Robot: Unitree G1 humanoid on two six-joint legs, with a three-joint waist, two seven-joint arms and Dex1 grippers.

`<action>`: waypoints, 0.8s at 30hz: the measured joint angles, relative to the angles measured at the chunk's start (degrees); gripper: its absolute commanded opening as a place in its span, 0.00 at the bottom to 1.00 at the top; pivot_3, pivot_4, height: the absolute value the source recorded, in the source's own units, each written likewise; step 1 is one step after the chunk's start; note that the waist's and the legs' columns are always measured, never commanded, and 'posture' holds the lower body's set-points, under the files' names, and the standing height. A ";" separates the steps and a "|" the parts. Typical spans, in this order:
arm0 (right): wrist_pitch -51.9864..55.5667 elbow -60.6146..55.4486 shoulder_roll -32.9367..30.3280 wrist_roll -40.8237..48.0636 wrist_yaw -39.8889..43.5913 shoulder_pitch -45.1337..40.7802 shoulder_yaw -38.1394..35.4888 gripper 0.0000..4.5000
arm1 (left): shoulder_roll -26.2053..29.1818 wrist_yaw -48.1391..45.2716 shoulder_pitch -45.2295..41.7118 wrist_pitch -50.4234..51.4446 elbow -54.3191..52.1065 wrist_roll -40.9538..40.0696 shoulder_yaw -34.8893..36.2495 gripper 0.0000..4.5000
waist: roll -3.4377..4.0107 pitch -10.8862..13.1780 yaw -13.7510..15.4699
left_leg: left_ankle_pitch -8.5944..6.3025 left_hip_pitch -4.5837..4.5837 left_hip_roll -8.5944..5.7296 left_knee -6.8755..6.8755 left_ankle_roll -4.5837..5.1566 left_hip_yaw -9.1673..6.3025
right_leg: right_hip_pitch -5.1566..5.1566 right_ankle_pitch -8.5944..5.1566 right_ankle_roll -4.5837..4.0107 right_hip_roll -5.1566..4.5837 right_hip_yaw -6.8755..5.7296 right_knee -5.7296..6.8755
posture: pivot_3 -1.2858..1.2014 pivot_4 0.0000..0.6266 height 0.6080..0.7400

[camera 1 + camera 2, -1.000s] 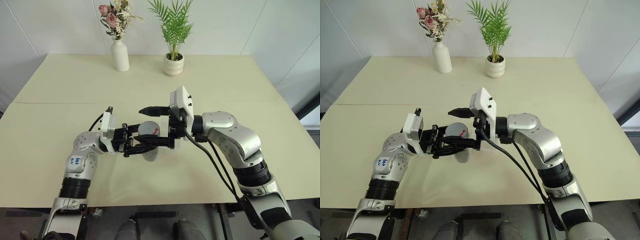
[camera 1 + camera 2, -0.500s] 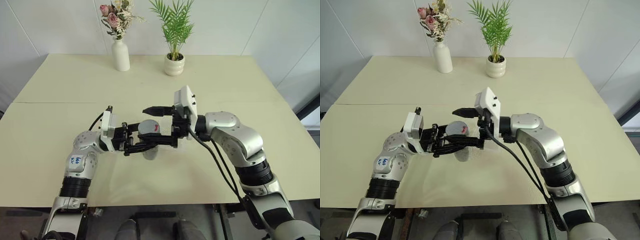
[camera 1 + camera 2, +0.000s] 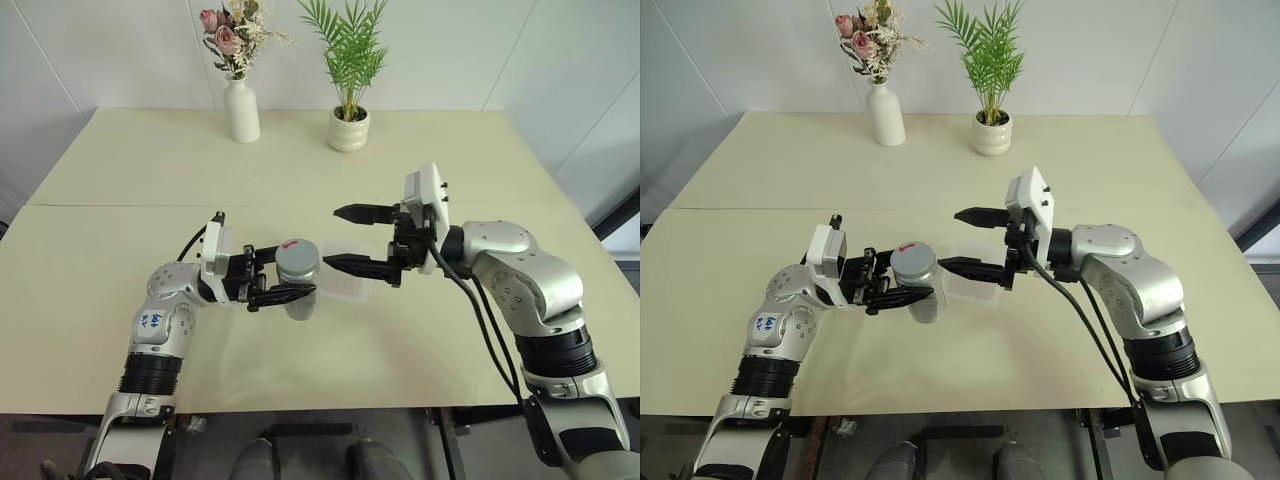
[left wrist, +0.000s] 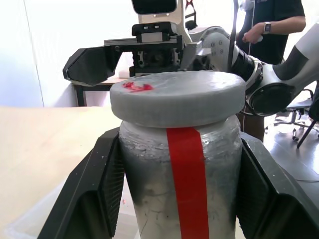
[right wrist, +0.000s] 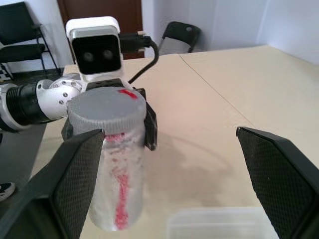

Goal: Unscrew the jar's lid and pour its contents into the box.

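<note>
Left gripper (image 3: 283,282) clamps the small clear cylindrical jar (image 3: 299,293) with red side stripe, held upright above the table; flat grey screw lid (image 3: 297,255) on. Right gripper (image 3: 357,239) gapes empty, just beside it. Unscrewing step: likely regrasp the lid, twist. Shallow clear plastic box (image 3: 345,285) just right of the jar. Beige table (image 3: 450,160); white vase (image 3: 240,110), potted plant (image 3: 348,128) far, white wall.

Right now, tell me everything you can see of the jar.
The jar is a small clear cylinder, its wall cloudy, with a red strip running down its side. It stands upright, held above the table, clamped at the body by the left gripper, one black finger on each side. The grey lid, with a small red mark on top, sits on its mouth. The open right gripper is beside it, not touching. Its contents cannot be made out.
</note>
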 measured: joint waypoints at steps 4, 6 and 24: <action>0.19 0.04 -0.83 1.02 1.75 0.16 -0.54 0.99 | 0.01 -0.14 0.00 -0.08 -0.01 0.00 0.00 0.56 | 0.00 0.00 0.06 | 0.00 0.00 0.00 0.01 0.00 0.00 | 0.00 0.00 0.00 0.00 0.00 0.00 | 0.52 0.24 1.00; 0.28 0.35 -1.05 1.25 2.20 0.14 -1.26 0.99 | 0.02 -0.14 0.00 -0.08 -0.03 0.00 0.01 0.56 | 0.00 0.00 0.11 | 0.00 -0.01 -0.01 0.03 0.00 0.00 | 0.02 0.00 0.01 -0.02 0.00 -0.01 | 0.52 0.24 1.00; 3.77 -1.44 7.39 0.91 -2.18 -4.68 5.32 0.99 | 0.20 -0.17 0.02 -0.08 -0.17 0.00 0.00 0.56 | 0.01 0.00 0.12 | 0.00 -0.01 0.00 0.05 0.00 -0.03 | 0.01 0.01 0.01 -0.02 -0.02 0.03 | 0.52 0.24 1.00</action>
